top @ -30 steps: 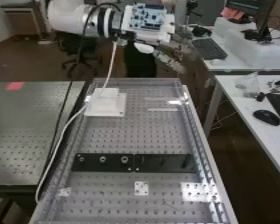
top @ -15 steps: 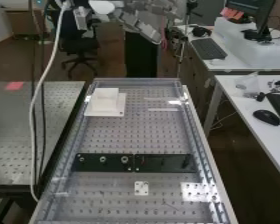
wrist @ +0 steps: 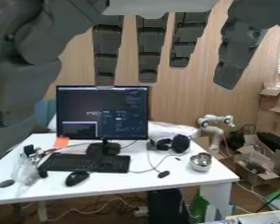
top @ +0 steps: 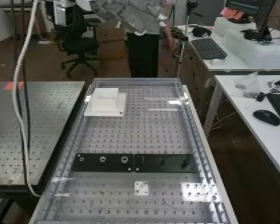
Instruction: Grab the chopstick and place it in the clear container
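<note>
Well, from where I stand, the hand (top: 134, 17) hangs past the far end of the bench (top: 134, 132), beyond the white block (top: 107, 96) and higher than it. It is released: the fingers (wrist: 148, 52) hang long and loose, well apart from the thumb (wrist: 49, 34), with nothing caught among them. Where the chopstick is, I can't tell for certain. Two pale strips (top: 162, 109) lie just right of the block as I look down the bench, and one might be it, or both might be mere glare. I can't settle on the clear container either; the see-through wall (top: 210, 165) running along the bench, to the block's right and nearer me, is only a guess.

The step in hand, I'd judge, is a rise up and away from the bench, with the grab and the placing both to do. To do the grab well, the hand should turn its palm down toward the bench and come in above the block's height, so it doesn't clip the block or that wall. Then it wants a slow descent, thumb and fingers closing evenly across the stick near its middle. A thin round stick could roll or tip, so a gentle pinch should serve, then a straight lift before going across.
</note>
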